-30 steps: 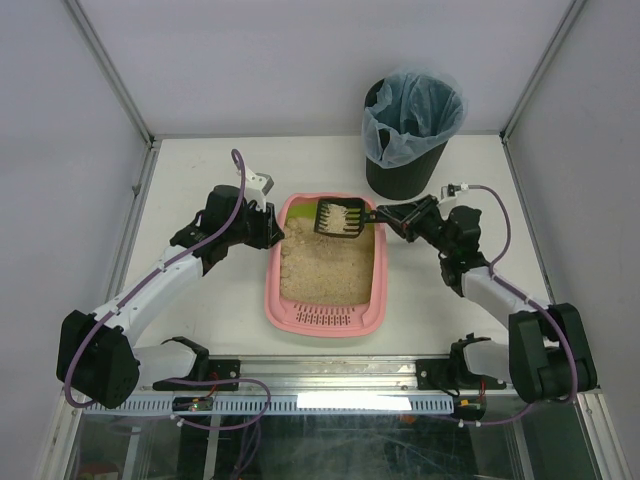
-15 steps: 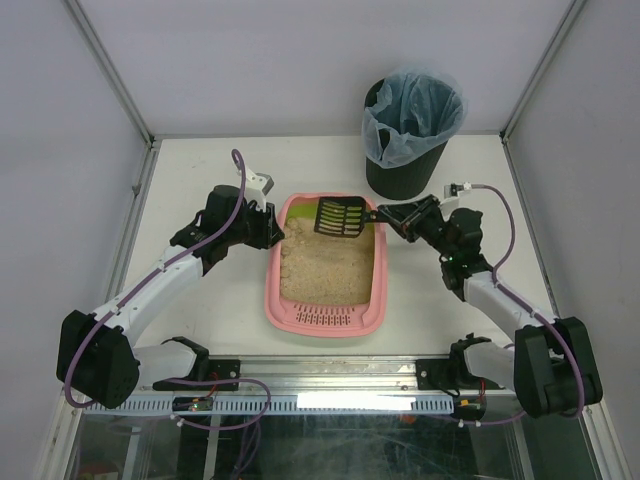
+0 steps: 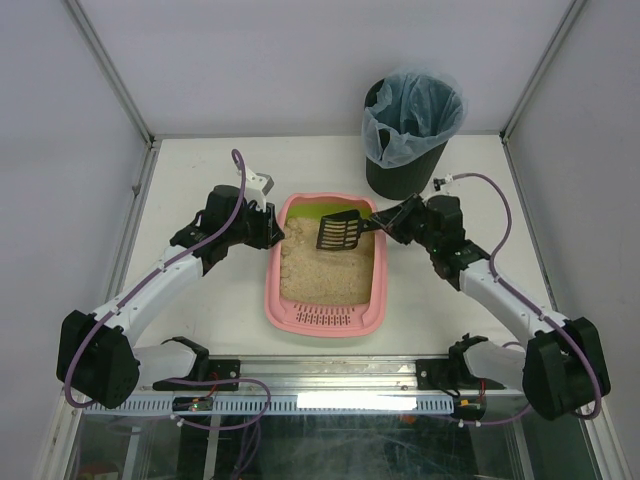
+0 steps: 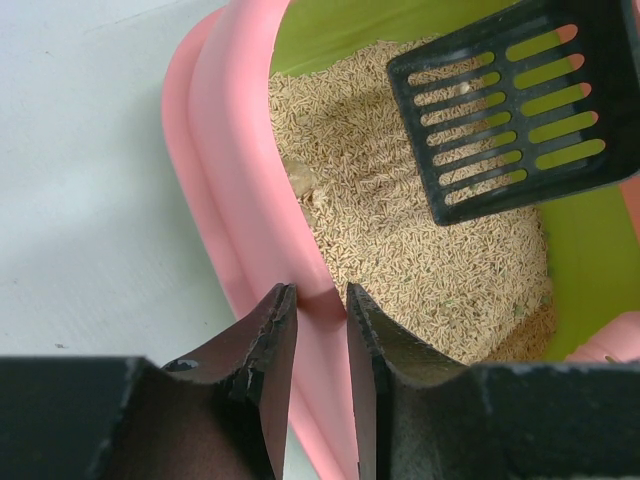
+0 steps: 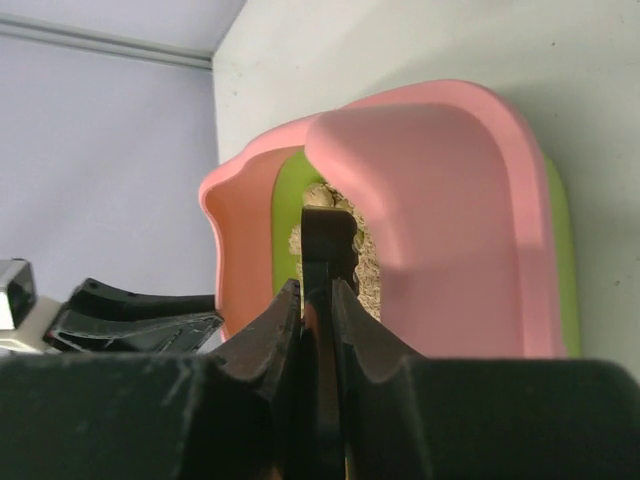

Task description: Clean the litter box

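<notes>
Left fingers (image 4: 266,352) astride litter box (image 4: 225,180) rim

The top camera looks down from behind the arms (image 3: 160,280) over the whole tabletop (image 3: 200,170). The left wrist camera sits close above the box (image 4: 230,180) rim, looking in. The right wrist camera looks along the scoop (image 5: 322,250) toward the left edge; both share the box's far end.

Litter box (image 3: 272,285): v. smooth plastic.
</notes>
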{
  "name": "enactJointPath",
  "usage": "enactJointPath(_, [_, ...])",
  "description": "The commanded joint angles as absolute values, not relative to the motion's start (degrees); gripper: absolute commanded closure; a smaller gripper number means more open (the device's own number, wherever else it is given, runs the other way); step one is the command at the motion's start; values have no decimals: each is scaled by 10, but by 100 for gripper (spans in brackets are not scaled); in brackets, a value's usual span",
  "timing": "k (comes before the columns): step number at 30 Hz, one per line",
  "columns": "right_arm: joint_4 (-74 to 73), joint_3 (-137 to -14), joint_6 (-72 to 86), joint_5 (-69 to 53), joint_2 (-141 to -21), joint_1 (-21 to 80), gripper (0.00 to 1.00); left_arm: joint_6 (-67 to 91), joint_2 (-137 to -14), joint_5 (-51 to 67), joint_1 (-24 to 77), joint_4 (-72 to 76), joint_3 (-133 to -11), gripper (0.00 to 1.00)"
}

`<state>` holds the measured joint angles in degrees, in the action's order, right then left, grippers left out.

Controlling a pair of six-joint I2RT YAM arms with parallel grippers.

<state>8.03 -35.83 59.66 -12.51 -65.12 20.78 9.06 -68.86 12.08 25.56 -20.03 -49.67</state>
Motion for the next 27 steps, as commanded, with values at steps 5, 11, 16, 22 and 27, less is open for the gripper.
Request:
enactJointPath(5, [-116, -519, 440, 80, -695, 332, 100, 76, -678, 133, 262, -190, -505, 74])
enactJointPath(11, [-218, -612, 385, 206, -762, 409, 100, 76, -686, 150, 262, -189, -506, 77])
enactJointPath(16, [-236, -642, 376, 208, -811, 426, 100, 77, -694, 161, 262, -188, -506, 80])
enactJointPath(22, [-252, -671, 373, 210, -881, 448, 100, 78, -705, 175, 263, -189, -506, 82])
enactJointPath(27, [-180, -645, 408, 125, -942, 455, 100, 80, -716, 182, 265, -190, -507, 84])
